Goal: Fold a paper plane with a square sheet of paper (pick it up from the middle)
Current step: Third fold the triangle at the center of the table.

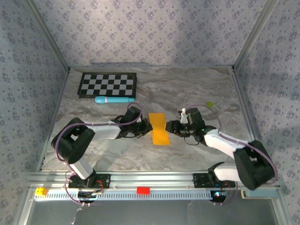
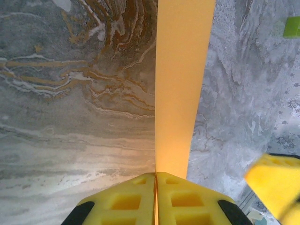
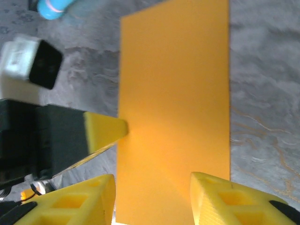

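Item: square sheet of paper point(image 1: 159, 129), folded to orange strip, frame centre. Left gripper point(image 2: 155, 194) clenched on its edge; right gripper point(image 3: 152, 190) released, jaws apart. Thin, limp, creases readily: pinch lightly at fold line

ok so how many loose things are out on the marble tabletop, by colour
orange: 1, folded sheet of thin paper
black-and-white: 1, flat checkerboard
light blue: 1, plastic-looking cylinder
yellow-green: 1, tiny bit
total: 4
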